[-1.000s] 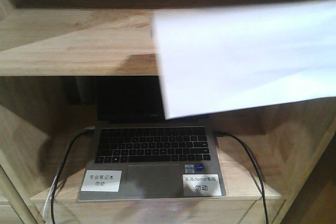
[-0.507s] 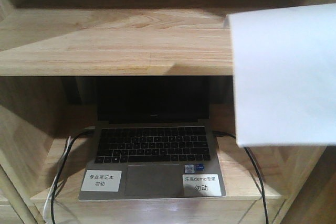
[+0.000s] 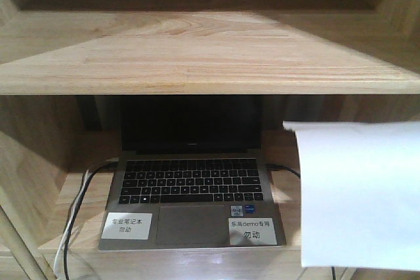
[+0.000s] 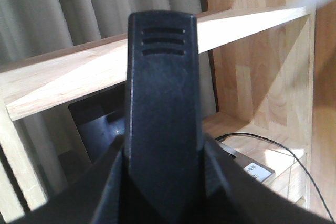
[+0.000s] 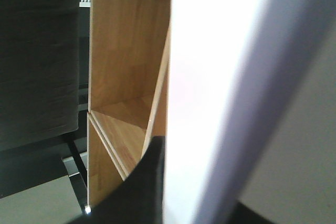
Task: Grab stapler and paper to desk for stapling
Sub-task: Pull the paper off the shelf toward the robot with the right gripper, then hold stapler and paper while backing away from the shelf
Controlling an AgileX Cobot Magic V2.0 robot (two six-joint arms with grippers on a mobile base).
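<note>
Low at the right, before the shelf (image 3: 197, 63) and beside the laptop (image 3: 190, 188), paper (image 3: 361, 195) hangs pinched by the right gripper (image 5: 156, 179). The left gripper (image 4: 163, 129) holds the stapler. Limp sheet might snag the shelf's edge and slip free.

Three cameras: one facing the shelving head-on, two riding the wrists.

The front camera faces the shelving unit (image 3: 197, 63) squarely from close by, tilted slightly down onto the upper board and into the bay holding the open laptop (image 3: 190, 195). The left wrist camera sits just behind the left jaws, and the dark stapler they hold blocks the centre. Past the left jaws it shows the same board and laptop at a slant. The right wrist camera looks along the right jaws from very near, with the paper (image 5: 220, 77) against them and a shelving side panel beyond.
</note>
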